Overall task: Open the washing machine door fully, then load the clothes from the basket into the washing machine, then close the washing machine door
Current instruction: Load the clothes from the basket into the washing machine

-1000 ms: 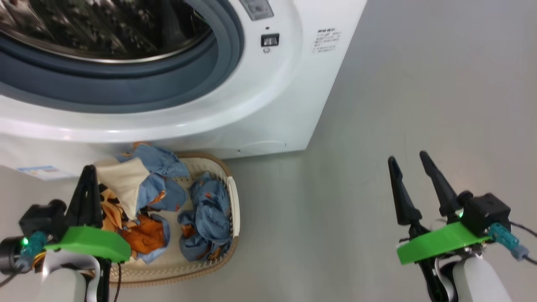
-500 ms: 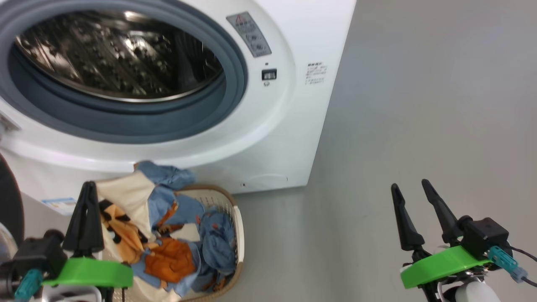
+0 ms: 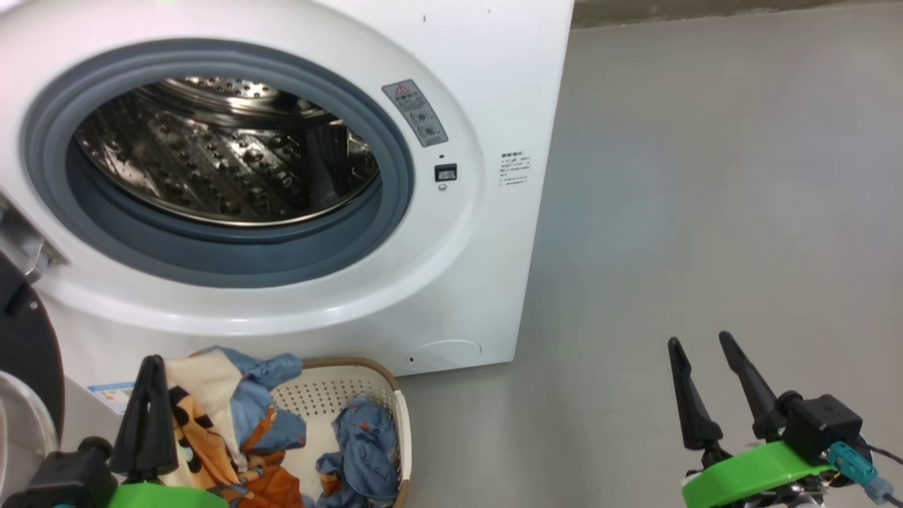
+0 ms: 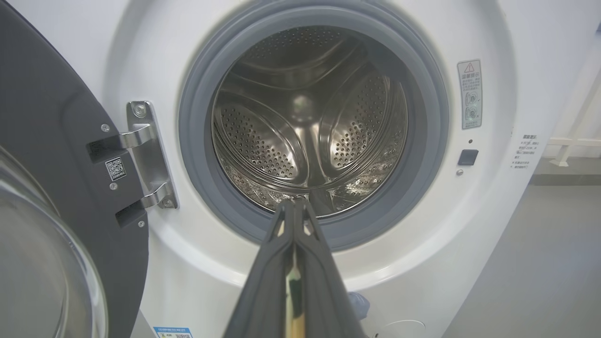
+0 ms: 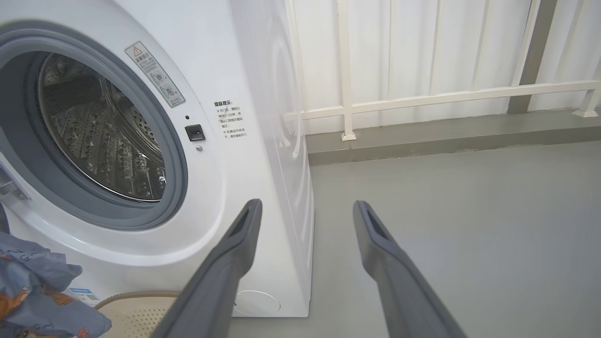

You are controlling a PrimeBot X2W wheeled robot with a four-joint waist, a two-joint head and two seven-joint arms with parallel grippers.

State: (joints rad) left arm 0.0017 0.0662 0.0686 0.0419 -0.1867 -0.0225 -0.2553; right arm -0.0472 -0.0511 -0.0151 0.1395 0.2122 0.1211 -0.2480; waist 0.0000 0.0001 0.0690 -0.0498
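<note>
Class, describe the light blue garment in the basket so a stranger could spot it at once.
Find the big white washing machine. On the floor at its front stands a cream perforated basket, and the light blue garment lies crumpled in its right side. Unlike the cream garment beside it, it is blue with small orange marks.

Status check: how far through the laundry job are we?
Done: the washing machine door is swung wide open, and the drum is empty. In hand: the left gripper is shut, apparently pinching the cream garment raised above the basket. Left: nothing is loaded; the blue garment lies in the basket, and the door needs closing. The right gripper is open and idle.
</note>
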